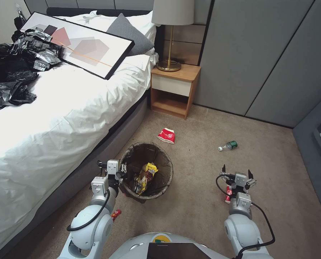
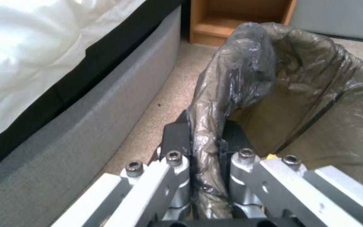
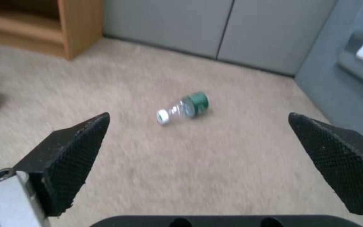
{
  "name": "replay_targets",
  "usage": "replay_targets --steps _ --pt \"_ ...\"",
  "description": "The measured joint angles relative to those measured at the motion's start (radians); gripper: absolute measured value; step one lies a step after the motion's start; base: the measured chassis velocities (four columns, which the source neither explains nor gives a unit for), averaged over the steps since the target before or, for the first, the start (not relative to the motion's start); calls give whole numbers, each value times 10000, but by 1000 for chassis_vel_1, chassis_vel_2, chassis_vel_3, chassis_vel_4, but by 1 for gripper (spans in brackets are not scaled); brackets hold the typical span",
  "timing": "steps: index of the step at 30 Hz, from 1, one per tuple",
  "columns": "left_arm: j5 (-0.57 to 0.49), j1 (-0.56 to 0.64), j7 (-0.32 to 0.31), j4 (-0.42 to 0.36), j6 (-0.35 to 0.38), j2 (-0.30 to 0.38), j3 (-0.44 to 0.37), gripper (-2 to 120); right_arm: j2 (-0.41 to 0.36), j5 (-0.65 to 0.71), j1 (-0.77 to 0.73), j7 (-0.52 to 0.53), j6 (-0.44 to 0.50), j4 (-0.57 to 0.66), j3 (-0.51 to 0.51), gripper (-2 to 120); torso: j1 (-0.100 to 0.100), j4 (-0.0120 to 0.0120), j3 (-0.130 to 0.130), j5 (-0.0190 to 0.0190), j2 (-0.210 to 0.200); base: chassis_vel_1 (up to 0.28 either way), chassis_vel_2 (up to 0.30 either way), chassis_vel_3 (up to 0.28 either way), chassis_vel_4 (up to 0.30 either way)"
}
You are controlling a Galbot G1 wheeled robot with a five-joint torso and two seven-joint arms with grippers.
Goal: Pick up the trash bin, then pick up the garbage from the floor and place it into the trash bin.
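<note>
The trash bin (image 1: pixel 160 158), lined with a dark brown bag, is beside the bed, with yellow snack wrappers (image 1: pixel 146 177) inside it. My left gripper (image 1: pixel 123 169) is shut on its near-left rim. In the left wrist view the fingers (image 2: pixel 175 138) pinch the bag-covered rim (image 2: pixel 249 60). My right gripper (image 1: pixel 236 172) hovers open above the carpet. It faces the small green bottle (image 3: pixel 184 108), which lies on its side (image 1: pixel 229 145). A crushed red-and-white cup (image 1: pixel 166 135) lies beyond the bin. A red piece (image 1: pixel 228 192) lies under my right wrist. A tiny red wrapper (image 1: pixel 115 214) lies by my left arm.
The bed (image 1: pixel 59 118) with its grey base runs along the left, carrying a framed picture (image 1: pixel 85 45) and black plastic sheets (image 1: pixel 13 68). A wooden nightstand (image 1: pixel 174 90) with a lamp stands ahead. Grey wardrobe doors (image 1: pixel 261 54) stand behind, and a dark chair (image 1: pixel 320 144) at right. Open carpet lies between.
</note>
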Motion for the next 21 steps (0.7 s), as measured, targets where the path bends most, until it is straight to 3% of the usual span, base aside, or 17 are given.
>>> replay_targets --steps 16,21 --pt "45 77 -6 -55 -4 65 37 7 -453 682 1326 -620 -533 -3589 416 100 0 -1 0 1 0 0 0 0 0" --pt "67 86 -5 -65 -4 66 61 7 -567 696 1572 -945 -474 -4166 481 100 0 0 1 0 0 0 0 0 0"
